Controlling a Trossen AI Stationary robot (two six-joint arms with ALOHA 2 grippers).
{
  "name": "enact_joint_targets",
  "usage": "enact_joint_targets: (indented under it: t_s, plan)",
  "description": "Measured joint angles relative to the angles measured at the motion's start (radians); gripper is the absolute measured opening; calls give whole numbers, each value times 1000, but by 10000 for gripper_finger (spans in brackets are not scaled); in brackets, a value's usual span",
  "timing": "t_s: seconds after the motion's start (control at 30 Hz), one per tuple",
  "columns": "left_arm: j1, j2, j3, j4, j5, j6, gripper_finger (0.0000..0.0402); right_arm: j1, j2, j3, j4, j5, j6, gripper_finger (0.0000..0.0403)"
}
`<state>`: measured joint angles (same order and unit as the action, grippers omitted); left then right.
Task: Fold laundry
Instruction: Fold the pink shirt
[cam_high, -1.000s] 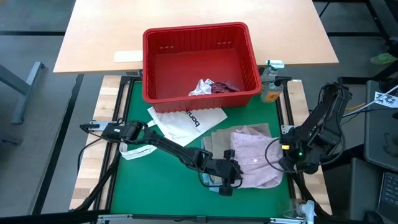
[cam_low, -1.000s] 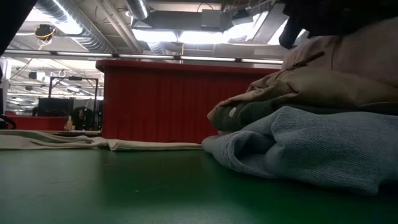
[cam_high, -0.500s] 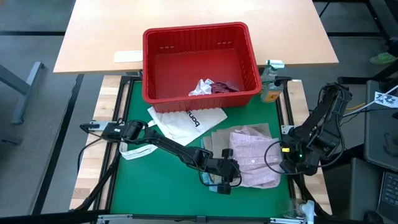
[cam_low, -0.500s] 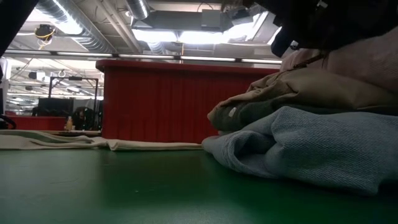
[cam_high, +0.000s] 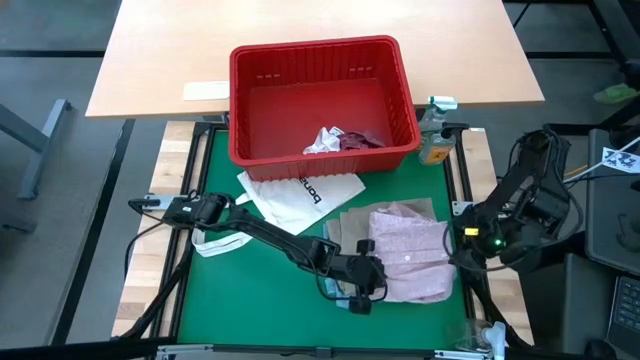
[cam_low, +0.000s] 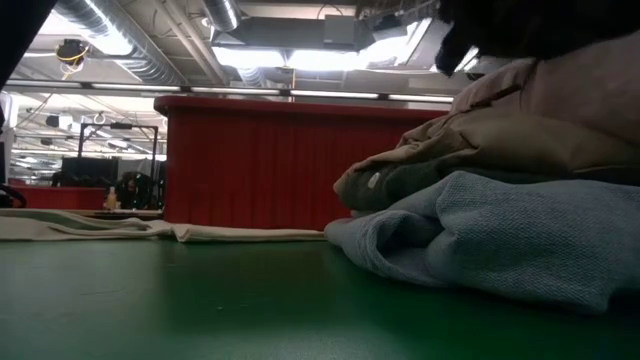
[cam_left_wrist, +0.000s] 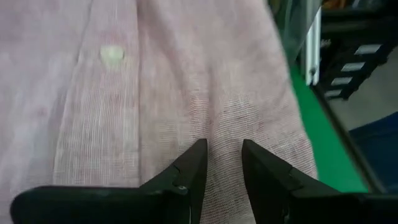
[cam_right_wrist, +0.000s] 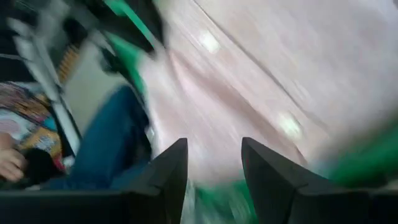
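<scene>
Pink shirt (cam_high: 408, 252) lies on top of the folded pile at the mat's right. Left gripper (cam_left_wrist: 217, 167) seems to grip it, fingers slightly parted. Right gripper (cam_right_wrist: 211, 163) at the shirt's right edge looks open and empty, though blurred. Keep the left holding while smoothing the fold.

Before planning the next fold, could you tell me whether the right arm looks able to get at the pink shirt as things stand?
Probably yes. The right hand sits at the pink shirt's right edge with nothing between them. The left hand is on the shirt's opposite side.
</scene>
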<state>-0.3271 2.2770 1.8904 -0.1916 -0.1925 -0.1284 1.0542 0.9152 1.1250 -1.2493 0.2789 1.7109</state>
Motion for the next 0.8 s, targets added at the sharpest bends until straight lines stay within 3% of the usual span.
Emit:
enact_joint_targets:
  t_s: [0.1, 0.27, 0.8]
  plan:
    - [-8, -2, 31, 7, -4, 4, 96, 0, 13, -2, 90, 129, -109, 152]
    - [-24, -3, 44, 28, 11, 4, 96, 0, 90, -24, 216, 143, -251, 152]
    - [-21, 28, 44, -107, -10, 4, 96, -1, 547, -29, 156, -174, -407, 152]
